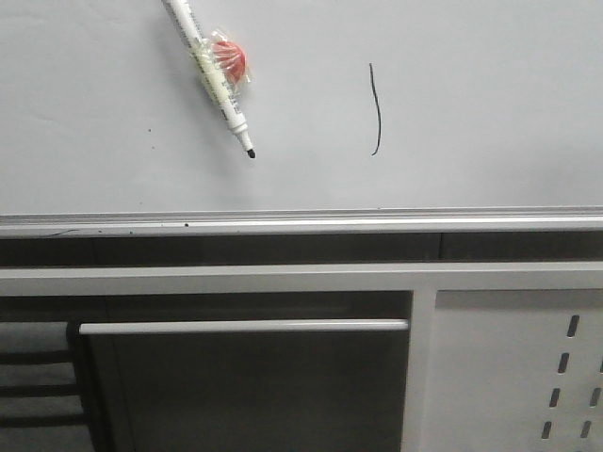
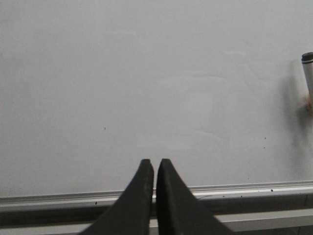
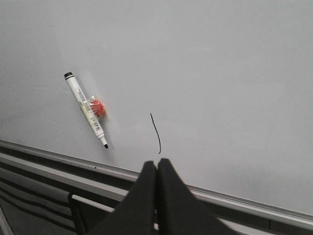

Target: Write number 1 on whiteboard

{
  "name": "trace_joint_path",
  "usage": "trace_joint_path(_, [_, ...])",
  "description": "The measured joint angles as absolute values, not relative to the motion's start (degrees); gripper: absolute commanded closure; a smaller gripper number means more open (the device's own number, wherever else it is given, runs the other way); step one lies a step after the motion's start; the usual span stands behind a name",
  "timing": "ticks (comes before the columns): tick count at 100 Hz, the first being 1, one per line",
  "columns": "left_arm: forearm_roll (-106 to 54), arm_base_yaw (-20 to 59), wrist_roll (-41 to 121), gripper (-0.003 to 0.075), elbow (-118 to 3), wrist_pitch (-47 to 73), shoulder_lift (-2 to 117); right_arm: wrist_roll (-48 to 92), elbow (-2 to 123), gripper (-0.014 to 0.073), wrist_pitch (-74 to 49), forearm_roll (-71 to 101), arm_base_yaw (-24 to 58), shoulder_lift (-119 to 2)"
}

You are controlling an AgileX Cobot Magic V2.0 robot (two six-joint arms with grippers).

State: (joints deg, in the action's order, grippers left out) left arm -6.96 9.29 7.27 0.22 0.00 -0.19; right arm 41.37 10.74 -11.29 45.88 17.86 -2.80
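Note:
The whiteboard (image 1: 471, 113) fills the upper front view, with a silver rail (image 1: 301, 222) along its lower edge. The number 1 (image 1: 376, 110) is a thin black curved stroke right of centre; it also shows in the right wrist view (image 3: 156, 133). A white marker (image 1: 211, 73) with a red round piece hangs slanted on the board, tip down, left of the stroke; it shows in the right wrist view (image 3: 87, 108) and its cap end in the left wrist view (image 2: 308, 73). My left gripper (image 2: 152, 161) is shut and empty. My right gripper (image 3: 157, 162) is shut and empty, below the stroke.
Below the rail is a grey metal frame with a horizontal bar (image 1: 245, 326) and a perforated grey panel (image 1: 528, 377) at the lower right. Tiny dark specks (image 1: 149, 130) dot the board.

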Motion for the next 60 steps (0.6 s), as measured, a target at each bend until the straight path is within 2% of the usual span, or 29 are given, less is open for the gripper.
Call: trace_joint_path(60, [-7.07, 7.3, 7.15, 0.0741, 0.22, 2.18, -0.19, 41.37, 10.74, 0.0648, -11.29, 45.88, 17.86, -2.8])
